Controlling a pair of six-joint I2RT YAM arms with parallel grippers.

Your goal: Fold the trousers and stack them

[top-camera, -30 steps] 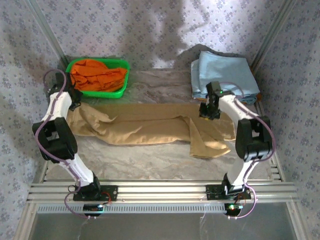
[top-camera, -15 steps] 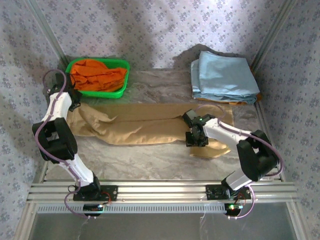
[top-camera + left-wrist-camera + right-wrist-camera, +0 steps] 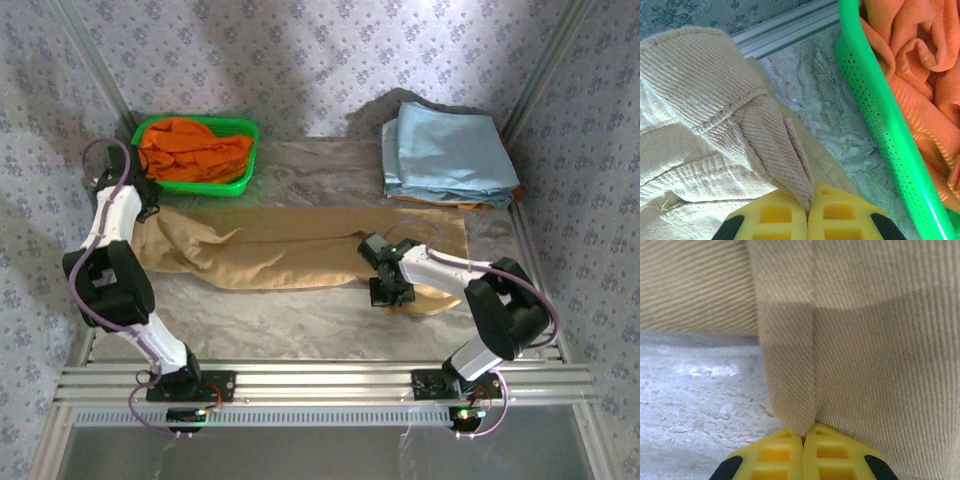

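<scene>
The trousers [image 3: 280, 250] are spread across mid-frame on the desk [image 3: 280, 320], long axis running left to right. Cloth at the left end is pinched by the left jaws; a fold right of centre is clamped by the right jaws

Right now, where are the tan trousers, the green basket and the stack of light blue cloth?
tan trousers [image 3: 290, 252]: top view, middle of the spread cloth.
green basket [image 3: 205, 186]: top view, its near rim.
light blue stack [image 3: 445, 150]: top view, middle of the top layer.
</scene>
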